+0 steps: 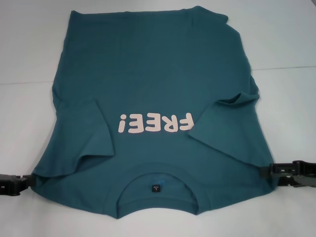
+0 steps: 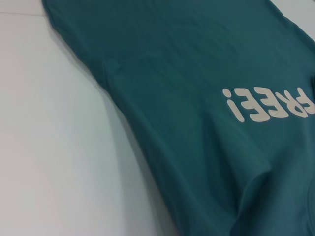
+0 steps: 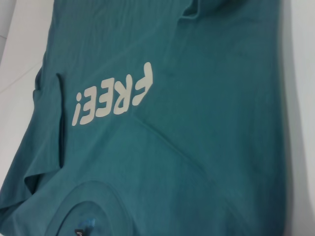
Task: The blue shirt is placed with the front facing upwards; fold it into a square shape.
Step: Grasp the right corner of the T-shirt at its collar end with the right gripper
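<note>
- Two grippers in the head view, one on each side of the collar (image 1: 158,170) and level with it, both low over the white table (image 1: 29,59).
- Left gripper (image 1: 24,181): reaches in from the robot's left of the collar and meets the shoulder edge of the blue shirt (image 1: 158,74). Cannot tell whether spread, pressed together or pinching cloth.
- Right gripper (image 1: 272,172): sits at the opposite shoulder edge, on the robot's right of the collar and touching or just beside the fabric. Same doubt here, grip cannot be told.
- Blue shirt: lies front up on the table, with the collar on the side nearest the robot and the hem on the far side.
- "FREE!" print (image 1: 155,123): pale pink, just beyond the collar, reads upside down from the head view.
- Neck tag (image 1: 155,188): small and dark, shows inside the collar opening.
- Sleeve on the robot's left of the collar (image 1: 81,133): folded inward over the front, its cuff edge just beside the print's exclamation mark.
- Sleeve on the robot's right of the collar (image 1: 237,98): also turned inward and bunched — a diagonal crease runs from near the print's "F" toward the right shoulder.
- Wrist views: show teal cloth, print and bare table beside the shirt's edge — the right one also takes in the collar.
</note>
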`<move>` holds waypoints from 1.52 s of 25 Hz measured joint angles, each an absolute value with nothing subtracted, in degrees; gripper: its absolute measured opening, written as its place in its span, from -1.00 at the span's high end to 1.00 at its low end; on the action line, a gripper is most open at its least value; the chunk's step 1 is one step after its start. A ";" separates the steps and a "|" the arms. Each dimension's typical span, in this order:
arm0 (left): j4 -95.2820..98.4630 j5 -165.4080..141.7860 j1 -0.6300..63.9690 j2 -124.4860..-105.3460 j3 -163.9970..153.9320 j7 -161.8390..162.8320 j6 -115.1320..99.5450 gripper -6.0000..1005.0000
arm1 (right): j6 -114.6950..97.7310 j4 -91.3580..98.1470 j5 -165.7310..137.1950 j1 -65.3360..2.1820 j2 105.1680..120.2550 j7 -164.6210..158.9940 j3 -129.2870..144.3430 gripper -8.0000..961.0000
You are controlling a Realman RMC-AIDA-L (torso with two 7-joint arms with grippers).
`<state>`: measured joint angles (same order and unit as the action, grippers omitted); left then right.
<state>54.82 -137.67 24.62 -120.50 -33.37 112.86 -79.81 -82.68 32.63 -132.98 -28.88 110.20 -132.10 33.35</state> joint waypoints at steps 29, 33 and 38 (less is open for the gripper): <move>53.59 -137.63 25.23 -120.41 -33.31 112.30 -78.87 0.97 | -86.22 32.60 -132.55 -30.61 111.42 -130.73 33.11 -0.96; 53.36 -137.63 25.29 -120.36 -33.31 112.24 -78.81 0.97 | -85.34 32.60 -133.04 -29.03 110.73 -130.85 32.92 -0.96; 53.28 -137.64 25.31 -120.34 -33.31 112.23 -78.81 0.97 | -84.94 32.62 -133.05 -28.01 110.10 -130.87 32.72 -0.96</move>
